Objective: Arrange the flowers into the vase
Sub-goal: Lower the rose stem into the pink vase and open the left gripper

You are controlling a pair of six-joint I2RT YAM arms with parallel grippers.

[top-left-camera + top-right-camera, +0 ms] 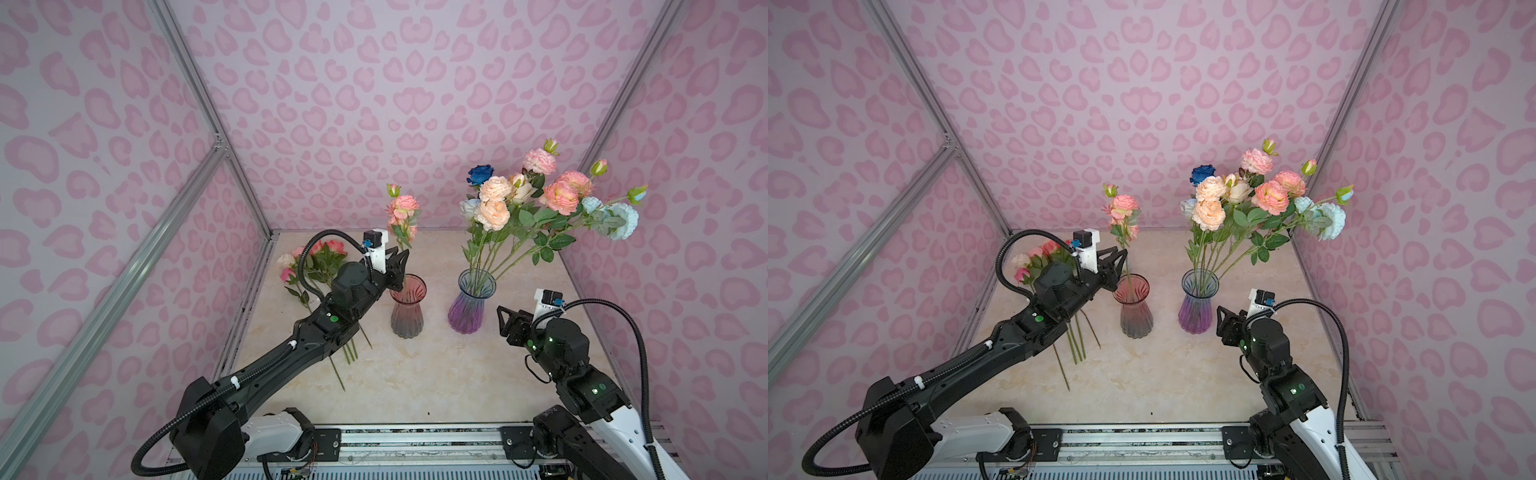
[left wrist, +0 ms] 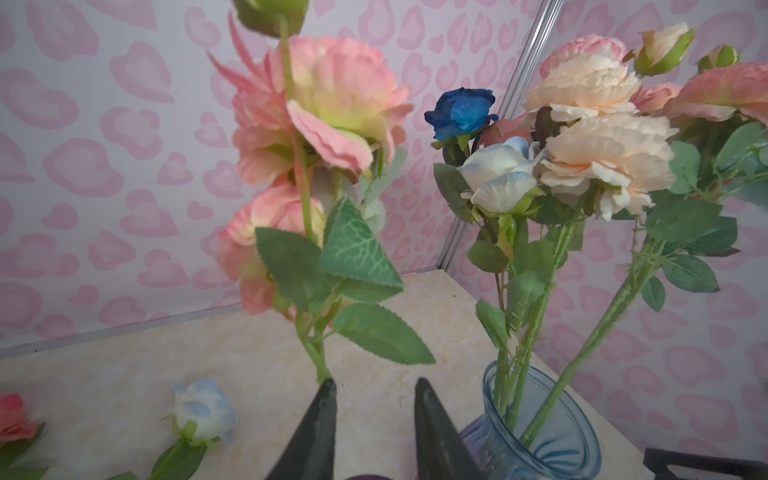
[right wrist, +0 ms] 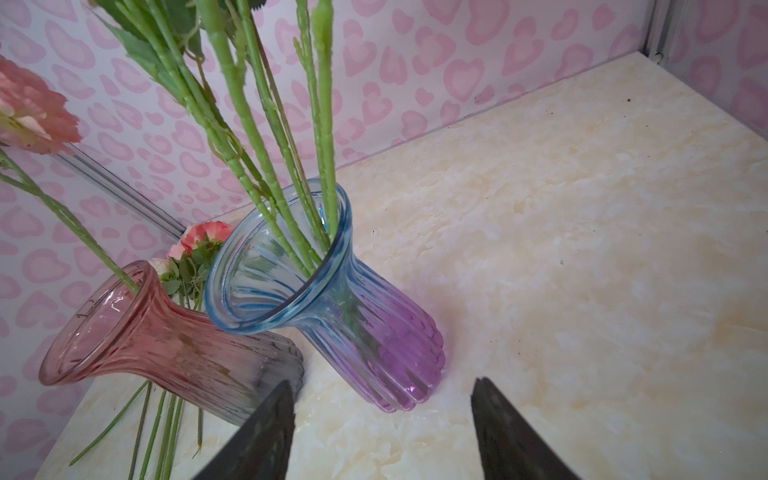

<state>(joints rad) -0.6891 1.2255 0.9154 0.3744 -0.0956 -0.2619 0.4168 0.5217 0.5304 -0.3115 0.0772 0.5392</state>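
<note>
Left wrist view: my left pincer (image 2: 374, 388) is spread, and the stem of the pink flower (image 2: 340, 91) is just beside one finger, standing in the red vase (image 1: 407, 316). On the table (image 1: 415, 374) lie other flowers (image 1: 332, 248). They look light and bendy, so I would pinch mid-stem. My right pincer (image 3: 382, 388) is spread and empty.

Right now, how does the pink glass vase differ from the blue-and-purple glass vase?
The pink-to-grey ribbed glass vase holds one pink-bloomed spray; the blue-to-purple ribbed glass vase holds a full mixed bunch. The pink one stands left of the blue one in both top views. Both are upright, flared and transparent.
</note>
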